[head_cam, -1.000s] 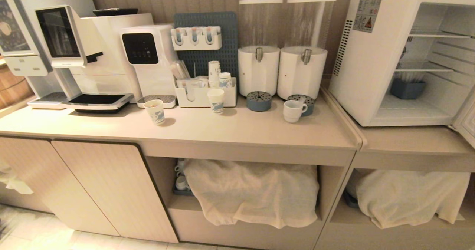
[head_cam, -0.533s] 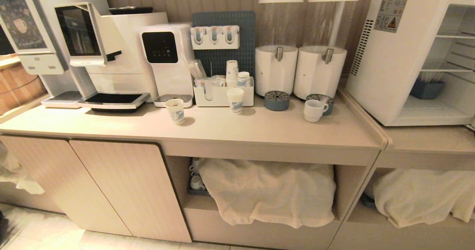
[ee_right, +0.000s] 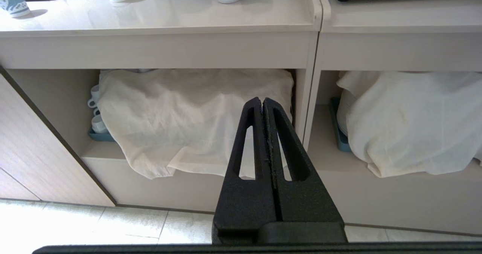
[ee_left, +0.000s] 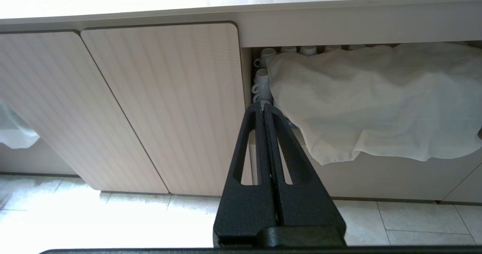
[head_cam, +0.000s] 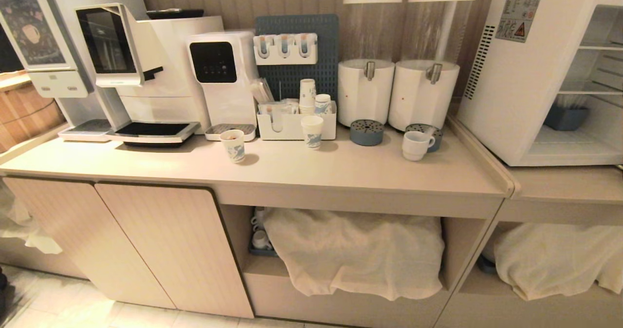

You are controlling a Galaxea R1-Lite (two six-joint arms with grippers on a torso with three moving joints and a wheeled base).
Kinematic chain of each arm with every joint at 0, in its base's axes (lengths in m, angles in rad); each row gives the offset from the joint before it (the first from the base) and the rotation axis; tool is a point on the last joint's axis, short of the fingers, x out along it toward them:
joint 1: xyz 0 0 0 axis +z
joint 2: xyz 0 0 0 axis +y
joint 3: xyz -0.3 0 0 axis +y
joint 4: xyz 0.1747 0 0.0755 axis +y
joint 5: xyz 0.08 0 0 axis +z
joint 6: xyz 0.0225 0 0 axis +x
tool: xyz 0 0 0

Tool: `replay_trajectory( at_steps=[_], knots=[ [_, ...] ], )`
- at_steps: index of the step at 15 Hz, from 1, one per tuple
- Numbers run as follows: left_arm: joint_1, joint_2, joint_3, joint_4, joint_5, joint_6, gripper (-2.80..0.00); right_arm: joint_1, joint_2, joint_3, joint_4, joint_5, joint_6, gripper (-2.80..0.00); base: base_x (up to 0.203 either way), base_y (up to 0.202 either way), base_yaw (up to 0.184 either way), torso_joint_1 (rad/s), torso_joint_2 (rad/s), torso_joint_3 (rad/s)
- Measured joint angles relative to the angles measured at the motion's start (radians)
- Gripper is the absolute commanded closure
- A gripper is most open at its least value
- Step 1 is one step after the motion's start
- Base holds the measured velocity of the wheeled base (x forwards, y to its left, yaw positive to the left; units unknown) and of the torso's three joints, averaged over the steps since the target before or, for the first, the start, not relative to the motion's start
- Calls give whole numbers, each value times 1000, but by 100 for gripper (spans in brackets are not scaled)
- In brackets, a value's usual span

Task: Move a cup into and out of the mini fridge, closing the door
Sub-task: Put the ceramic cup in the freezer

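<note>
Both sets of jaws are pressed fully together, holding nothing. We have the left gripper parked low, facing the cabinet doors under the counter; the right gripper sits likewise, facing the cloth-covered open shelf. Neither arm shows in the head view.

Left to right on the counter: coffee machine at 10 o'clock, water dispenser beside it, two printed paper cups in front, cup organiser near centre, then two drink dispensers at 1 o'clock. The cup stands just in front of the right dispenser's drip tray, apparently touching it. The mini fridge sits at 2–3 o'clock on the lower side counter, cavity exposed, wire shelves visible. We can't see the door in frame, so we judge it swung open past the right edge.

Step in hand, as we read it: approach, nothing grasped yet. Advice: line up on the cup, use the right arm since it's nearer cup and fridge, spread the jaws before descending, and clear the counter's raised right lip on the way across.

Cup orientation: upright, mouth up, long axis vertical. Handle points toward 3 o'clock, at the fridge. We'd grip across the body or rim from the side away from the handle and keep it level so it clears the wire shelf going in. A blue container already sits at the fridge's back; set the cup near the front.
</note>
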Motion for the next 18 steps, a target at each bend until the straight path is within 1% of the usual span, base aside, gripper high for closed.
replay_trajectory(
  at_steps=[4, 13, 18],
  knots=[
    [1, 0, 0, 0, 2, 2, 0, 0, 0, 0, 0, 1, 1, 0, 0, 0, 0, 0, 0, 0],
    [0, 0, 0, 0, 1, 3, 0, 0, 0, 0, 0, -1, -1, 0, 179, 0, 2, 1, 5, 1],
    [0, 0, 0, 0, 0, 0, 0, 0, -1, 0, 0, -1, 0, 0, 13, 0, 0, 0, 2, 0]
  ],
)
